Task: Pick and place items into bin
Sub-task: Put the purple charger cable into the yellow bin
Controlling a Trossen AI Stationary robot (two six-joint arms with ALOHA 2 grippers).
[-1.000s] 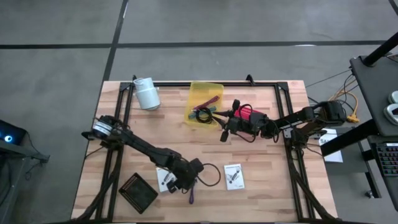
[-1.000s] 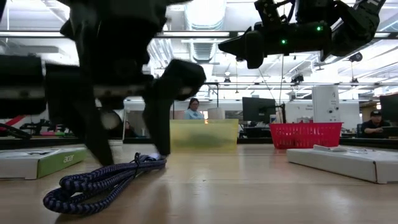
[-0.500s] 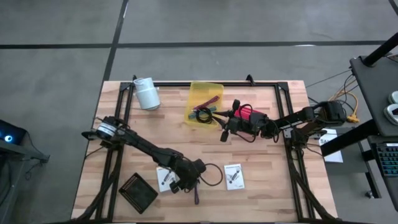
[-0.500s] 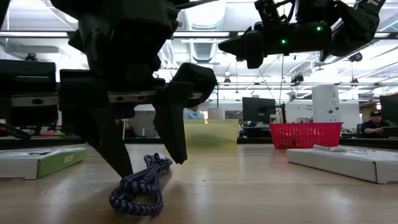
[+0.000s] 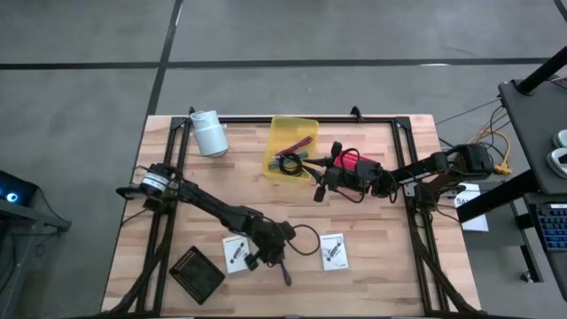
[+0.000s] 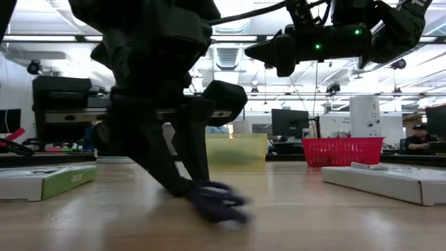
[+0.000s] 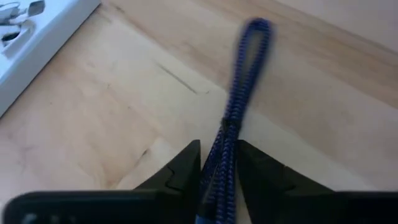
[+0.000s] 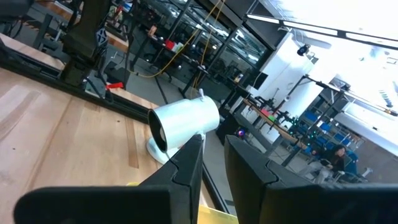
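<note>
My left gripper pinches the blue braided cord between the two white cards; right gripper, beside yellow bin, jaws nearly closed, empty.

Two dark jointed arms, a silver-white collar at the left arm's base, black tapered claw fingers.

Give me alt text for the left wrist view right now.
The left gripper has its two dark fingers closed around a blue braided cord, which runs forward as a folded loop over the wooden table. The edge of a white card shows in one corner.
</note>
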